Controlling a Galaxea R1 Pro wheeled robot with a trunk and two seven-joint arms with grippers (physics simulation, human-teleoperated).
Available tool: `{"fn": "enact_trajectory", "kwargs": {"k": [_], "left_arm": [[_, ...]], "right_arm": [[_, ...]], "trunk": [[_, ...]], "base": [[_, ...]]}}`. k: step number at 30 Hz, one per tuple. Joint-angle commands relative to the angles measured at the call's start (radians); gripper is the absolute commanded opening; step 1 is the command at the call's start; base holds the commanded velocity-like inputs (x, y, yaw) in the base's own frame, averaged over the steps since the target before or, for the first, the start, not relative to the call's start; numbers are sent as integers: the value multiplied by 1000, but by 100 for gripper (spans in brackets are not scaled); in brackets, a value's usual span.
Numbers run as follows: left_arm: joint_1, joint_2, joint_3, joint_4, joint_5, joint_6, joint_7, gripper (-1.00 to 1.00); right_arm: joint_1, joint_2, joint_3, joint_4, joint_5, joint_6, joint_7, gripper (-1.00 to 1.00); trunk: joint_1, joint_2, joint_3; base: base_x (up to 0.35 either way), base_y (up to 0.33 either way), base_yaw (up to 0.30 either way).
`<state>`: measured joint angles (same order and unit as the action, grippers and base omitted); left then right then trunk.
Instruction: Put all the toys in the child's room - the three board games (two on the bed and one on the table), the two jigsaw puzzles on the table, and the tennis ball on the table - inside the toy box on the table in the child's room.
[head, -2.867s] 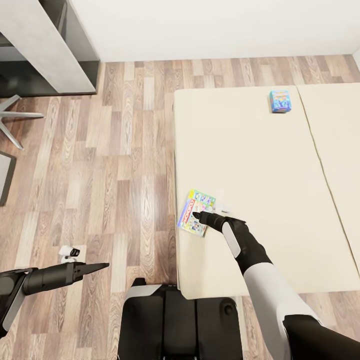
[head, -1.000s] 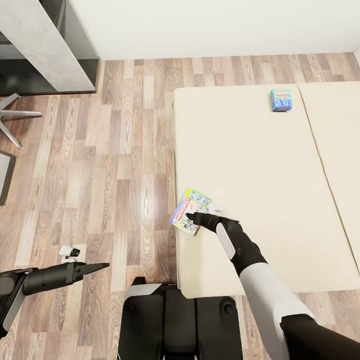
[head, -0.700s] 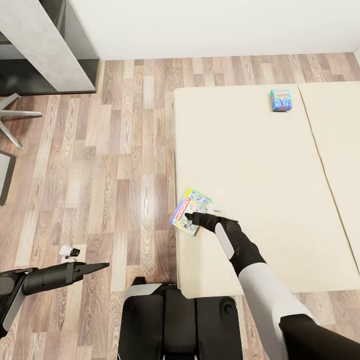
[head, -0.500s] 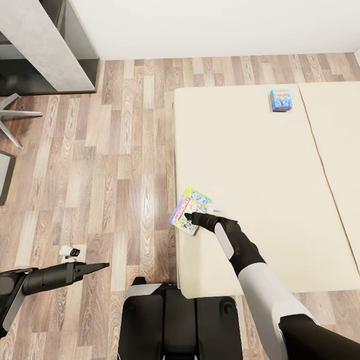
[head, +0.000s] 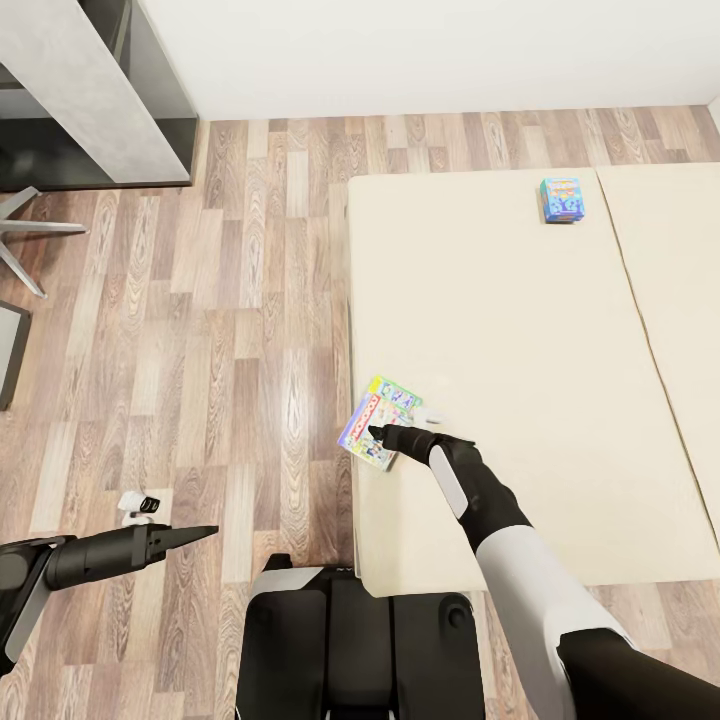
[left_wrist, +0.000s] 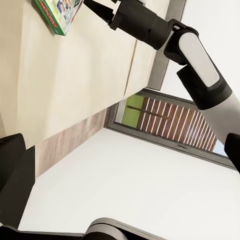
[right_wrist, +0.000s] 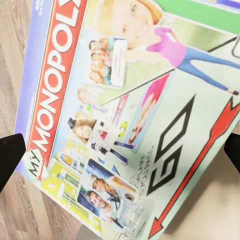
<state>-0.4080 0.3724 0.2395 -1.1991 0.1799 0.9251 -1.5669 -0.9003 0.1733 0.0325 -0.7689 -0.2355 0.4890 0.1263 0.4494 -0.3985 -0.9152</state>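
The larger board game (head: 383, 420), a green-edged box with a pastel Monopoly cover (right_wrist: 125, 100), lies on the beige bed (head: 520, 330) and hangs slightly over its left edge. My right gripper (head: 380, 434) is over the box's near part. It is open, with a dark fingertip at each side of the cover (right_wrist: 10, 155) in the right wrist view. The small blue-cyan board game (head: 560, 200) lies far back on the bed. My left gripper (head: 195, 534) hangs open over the floor at the lower left, holding nothing. The left wrist view catches a corner of the larger board game (left_wrist: 57, 15).
The table (head: 90, 90) with its dark lower section stands at the far left against the white wall. Chair legs (head: 25, 235) spread beside it. A small white and black item (head: 140, 505) lies on the wood-plank floor (head: 250, 300). My base (head: 360, 640) is against the bed's near corner.
Since the earliest frame the larger board game has slid and turned toward the bed's left edge, with my right gripper following. Nothing has visibly moved in the last second.
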Motion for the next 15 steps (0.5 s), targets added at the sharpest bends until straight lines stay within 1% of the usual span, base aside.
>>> {"fn": "enact_trajectory", "kwargs": {"k": [1, 15], "left_arm": [[0, 0, 0, 0, 0, 11, -4, 100], [0, 0, 0, 0, 0, 11, -4, 100]], "right_arm": [[0, 0, 0, -1, -2, 5, 1, 100], [0, 1, 0, -1, -2, 6, 4, 100]], "trunk": [[1, -2, -1], [1, -2, -1]], "base": [[0, 0, 0], [0, 0, 0]]}}
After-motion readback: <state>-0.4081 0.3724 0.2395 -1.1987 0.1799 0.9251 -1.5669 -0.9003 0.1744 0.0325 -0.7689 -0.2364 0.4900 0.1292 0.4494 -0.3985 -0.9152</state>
